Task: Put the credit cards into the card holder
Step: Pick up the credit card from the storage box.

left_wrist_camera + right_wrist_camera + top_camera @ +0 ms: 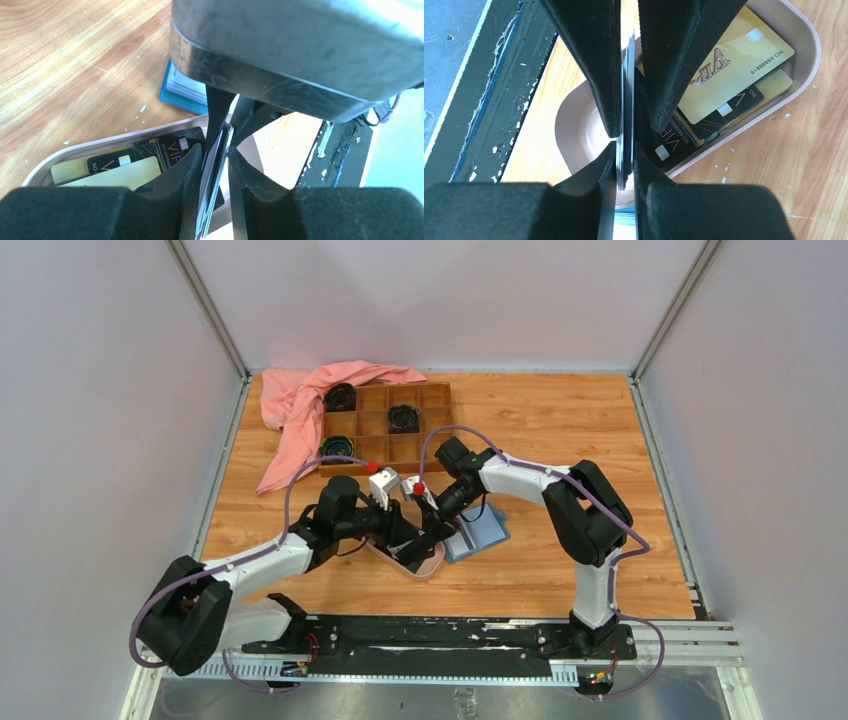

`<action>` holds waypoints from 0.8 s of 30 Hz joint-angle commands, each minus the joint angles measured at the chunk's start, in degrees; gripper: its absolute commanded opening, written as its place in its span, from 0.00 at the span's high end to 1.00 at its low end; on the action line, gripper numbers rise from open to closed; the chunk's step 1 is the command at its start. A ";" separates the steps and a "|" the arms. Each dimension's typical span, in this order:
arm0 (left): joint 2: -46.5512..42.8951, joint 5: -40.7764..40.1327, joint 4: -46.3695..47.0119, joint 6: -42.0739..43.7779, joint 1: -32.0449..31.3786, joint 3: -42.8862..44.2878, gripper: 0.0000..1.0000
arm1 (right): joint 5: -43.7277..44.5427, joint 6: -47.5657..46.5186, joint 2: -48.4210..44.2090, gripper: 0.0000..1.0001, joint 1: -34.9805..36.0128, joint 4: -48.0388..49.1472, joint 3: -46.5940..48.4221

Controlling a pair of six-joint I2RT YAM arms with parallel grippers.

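Observation:
A thin stack of credit cards (216,170) stands edge-on above the pink oval dish (100,146). My left gripper (216,152) and my right gripper (625,147) both close on this stack (625,125) from opposite ends, jaws nearly together around it. More cards lie in the dish: black VIP cards (674,142) and gold ones (734,65); they also show in the left wrist view (172,145). The blue card holder (482,532) lies open on the table right of the dish (425,568); it also shows in the left wrist view (184,90). Both grippers (432,530) meet over the dish.
A brown wooden compartment tray (385,425) with round black objects stands at the back. A pink cloth (300,410) drapes over its left corner. Grey walls enclose the table. The black rail (430,640) with the arm bases runs along the near edge.

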 commanded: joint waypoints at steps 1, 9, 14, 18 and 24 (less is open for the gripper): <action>-1.10 2.01 -0.28 -0.73 0.63 0.60 0.70 | 0.01 -1.35 0.66 0.88 0.25 0.59 0.64; 1.63 4.00 -0.34 -1.17 0.64 1.57 0.76 | -0.06 -1.37 0.64 0.88 0.22 0.54 0.70; 2.36 4.79 -0.30 -1.09 0.63 2.07 1.00 | -0.10 -1.38 0.78 0.88 0.22 0.54 0.72; 2.05 4.62 -0.34 -0.92 0.63 2.07 1.00 | -0.19 -1.38 0.63 0.87 0.20 0.42 0.70; 1.51 4.62 -0.34 -1.31 0.71 2.15 0.88 | -0.23 -1.37 0.36 0.86 0.26 0.41 0.70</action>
